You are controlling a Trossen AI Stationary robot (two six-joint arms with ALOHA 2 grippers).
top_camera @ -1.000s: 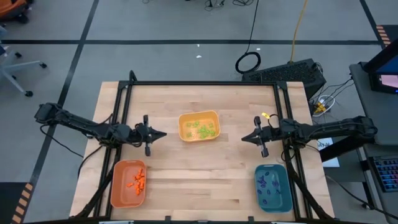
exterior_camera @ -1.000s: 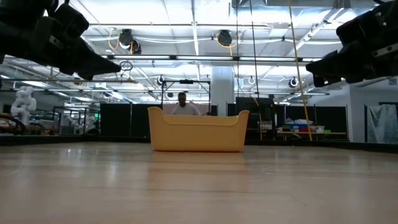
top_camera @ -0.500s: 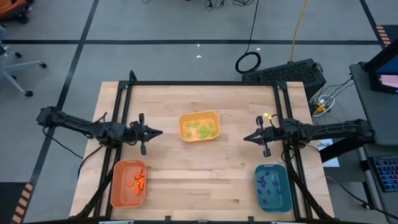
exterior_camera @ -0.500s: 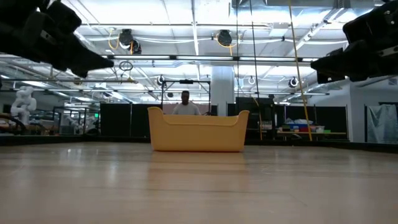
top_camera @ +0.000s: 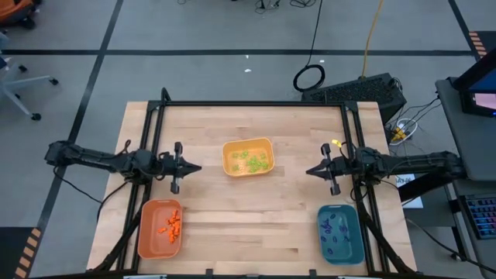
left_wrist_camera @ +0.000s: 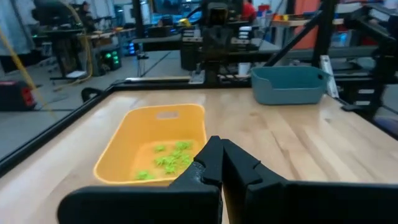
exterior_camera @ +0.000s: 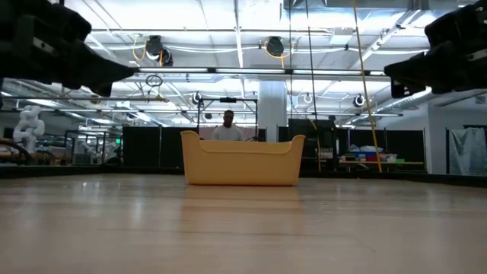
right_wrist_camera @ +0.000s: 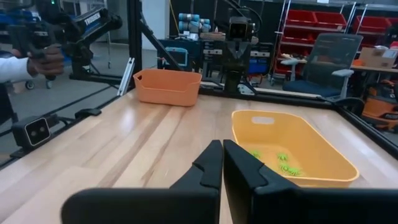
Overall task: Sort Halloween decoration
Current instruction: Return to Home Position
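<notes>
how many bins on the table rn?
3: orange tray at the table's corner on the left arm's side; yellow tray mid-table; teal tray at the corner on the right arm's side. The high view shows the whole table, so none look hidden.

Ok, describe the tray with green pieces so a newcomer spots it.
Start at the middle of the wooden table, between the left gripper and right gripper. The yellow tray sits there holding green pieces; the orange tray and teal tray sit at corners.
</notes>
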